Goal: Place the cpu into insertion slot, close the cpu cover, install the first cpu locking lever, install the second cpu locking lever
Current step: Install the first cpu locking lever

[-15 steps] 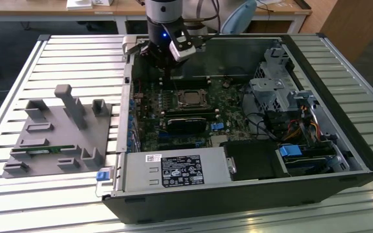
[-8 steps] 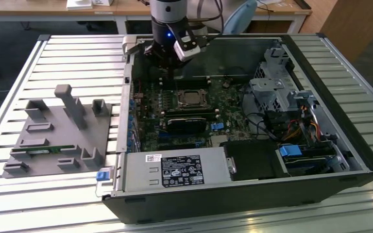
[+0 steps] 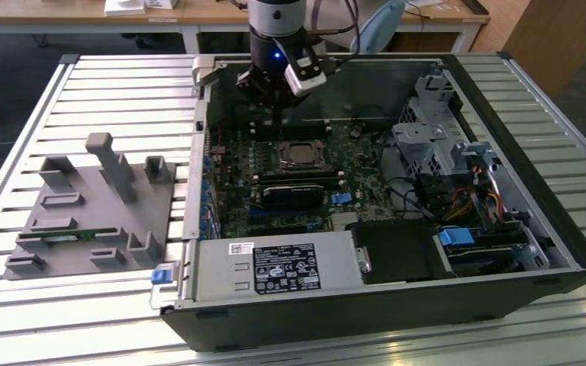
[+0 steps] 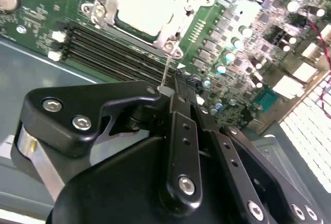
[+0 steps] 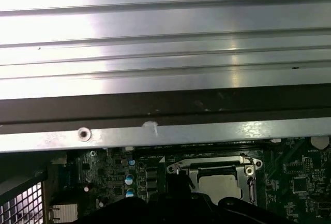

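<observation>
Hovering over the open computer case, the hand (image 3: 275, 97), fingers together on nothing, hangs just above the insertion slot (image 3: 298, 155), where the cpu (image 4: 140, 2) sits under its cover (image 4: 176, 6).

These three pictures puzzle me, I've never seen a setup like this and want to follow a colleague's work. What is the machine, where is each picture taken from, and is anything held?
The exterior view looks from off the arm at a robot arm whose pincer hangs over an open computer case lying on a slatted metal table. A grey holder stands on the exterior view's left. Both wrist views ride on the arm, looking down at the green motherboard. There the cpu already sits in the insertion slot, with the cpu cover closed around it. In the second wrist view the pincer meets a thin wire lever.
</observation>
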You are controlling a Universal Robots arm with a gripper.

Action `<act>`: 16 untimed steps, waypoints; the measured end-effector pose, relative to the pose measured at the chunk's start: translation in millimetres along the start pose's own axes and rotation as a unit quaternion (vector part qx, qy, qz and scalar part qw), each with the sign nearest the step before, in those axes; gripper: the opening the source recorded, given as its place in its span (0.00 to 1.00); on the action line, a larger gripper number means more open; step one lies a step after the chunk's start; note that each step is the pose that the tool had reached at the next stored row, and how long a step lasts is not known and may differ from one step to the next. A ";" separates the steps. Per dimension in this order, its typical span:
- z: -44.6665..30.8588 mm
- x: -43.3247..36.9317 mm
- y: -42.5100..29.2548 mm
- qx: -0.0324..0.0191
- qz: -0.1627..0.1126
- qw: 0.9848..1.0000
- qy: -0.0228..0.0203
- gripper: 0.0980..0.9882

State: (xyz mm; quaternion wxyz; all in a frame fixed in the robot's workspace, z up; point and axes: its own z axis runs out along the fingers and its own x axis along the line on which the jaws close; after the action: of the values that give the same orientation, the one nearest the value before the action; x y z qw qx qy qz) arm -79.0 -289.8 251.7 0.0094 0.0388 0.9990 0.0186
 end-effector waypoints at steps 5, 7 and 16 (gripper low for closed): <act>1.8 -2.1 0.1 0.000 0.000 1.000 0.000 0.01; 2.5 -2.8 0.1 0.000 0.000 1.000 0.000 0.01; 9.7 -5.3 0.0 -0.011 0.000 1.000 0.000 0.01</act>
State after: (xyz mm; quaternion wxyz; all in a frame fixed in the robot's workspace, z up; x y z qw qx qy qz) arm -73.5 -289.9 242.2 0.0094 0.0387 0.9988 0.0293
